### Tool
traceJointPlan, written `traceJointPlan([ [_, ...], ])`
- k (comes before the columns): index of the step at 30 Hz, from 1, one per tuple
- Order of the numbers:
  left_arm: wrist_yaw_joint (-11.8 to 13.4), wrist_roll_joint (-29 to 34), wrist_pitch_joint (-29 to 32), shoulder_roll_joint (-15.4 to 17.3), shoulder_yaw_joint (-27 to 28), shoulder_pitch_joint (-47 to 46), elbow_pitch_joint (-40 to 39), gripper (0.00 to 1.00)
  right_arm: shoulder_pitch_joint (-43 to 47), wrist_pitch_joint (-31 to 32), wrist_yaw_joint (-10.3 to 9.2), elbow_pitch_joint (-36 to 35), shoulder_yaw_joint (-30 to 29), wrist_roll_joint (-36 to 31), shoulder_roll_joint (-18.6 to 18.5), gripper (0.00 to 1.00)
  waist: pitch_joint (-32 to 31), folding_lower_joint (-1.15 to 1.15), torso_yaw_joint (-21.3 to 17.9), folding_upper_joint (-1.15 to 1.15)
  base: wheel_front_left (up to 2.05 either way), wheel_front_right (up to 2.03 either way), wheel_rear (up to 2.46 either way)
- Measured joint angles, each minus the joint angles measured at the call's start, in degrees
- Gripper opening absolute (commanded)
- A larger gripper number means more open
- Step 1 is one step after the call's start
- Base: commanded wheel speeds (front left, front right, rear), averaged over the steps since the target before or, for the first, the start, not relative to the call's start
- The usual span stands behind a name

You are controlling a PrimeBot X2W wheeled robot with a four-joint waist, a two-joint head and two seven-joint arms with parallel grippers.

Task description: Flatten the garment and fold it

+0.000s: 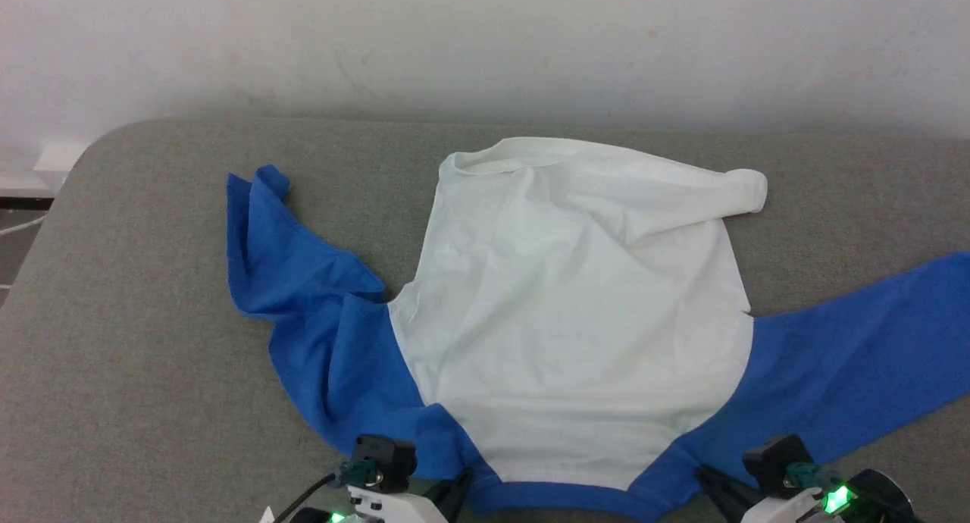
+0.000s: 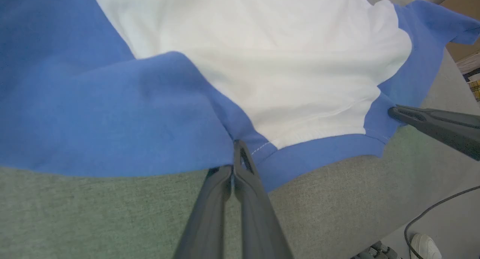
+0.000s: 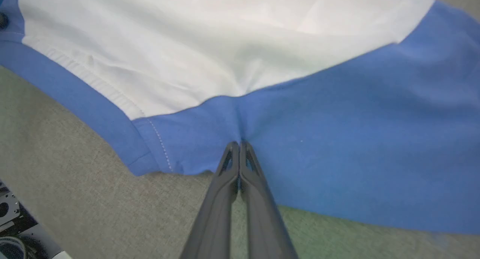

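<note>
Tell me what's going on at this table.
The robot is working on a white and blue garment spread on the grey table. Its left pincer and right pincer are each shut on blue fabric at the near edge, either side of the blue neck band. The left-hand sleeve lies bunched, the far hem is rumpled, and no fold is made yet.

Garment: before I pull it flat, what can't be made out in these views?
- Right-side sleeve: its end is cut off by the head view's right edge.
- Left-side sleeve: cuff lost in its own bunched folds, head view.
- Garment underside: covered by the white panel, every view.
- Left gripper and right gripper: shut on blue cloth; layers pinched hidden by the fabric, wrist views.
</note>
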Motion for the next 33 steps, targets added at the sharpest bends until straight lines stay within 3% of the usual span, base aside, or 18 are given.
traceJointPlan([
  [7, -1.4, -0.3, -0.4, 1.8, -0.4, 0.0, -5.1, 0.00, 0.7, -4.1, -0.03, -8.4, -3.0, 1.9, -2.8, 0.00, -3.1, 0.00, -0.6, 0.00, 0.00, 0.00, 0.00],
  [16, -2.0, -0.2, 2.0, 5.3, 1.2, -3.3, -18.7, 0.00, -1.4, -5.1, -0.02, -22.6, -8.2, 4.8, -7.6, 0.00, -6.6, -0.01, -1.8, 0.00, 0.00, 0.00, 0.00],
  [24, -2.5, -0.4, 3.6, 5.7, 5.0, -15.7, -27.3, 0.00, -11.3, -2.5, -0.02, -29.4, -10.7, 6.6, -12.1, 0.00, -7.9, -0.01, -2.9, 0.00, 0.00, 0.00, 0.00],
  [33, -3.1, -1.3, 4.4, 4.3, 8.3, -30.6, -28.1, 0.00, -27.6, 1.0, -0.03, -30.2, -9.8, 11.0, -15.8, 0.00, -7.6, -0.01, -4.3, 0.00, 0.00, 0.00, 0.00],
])
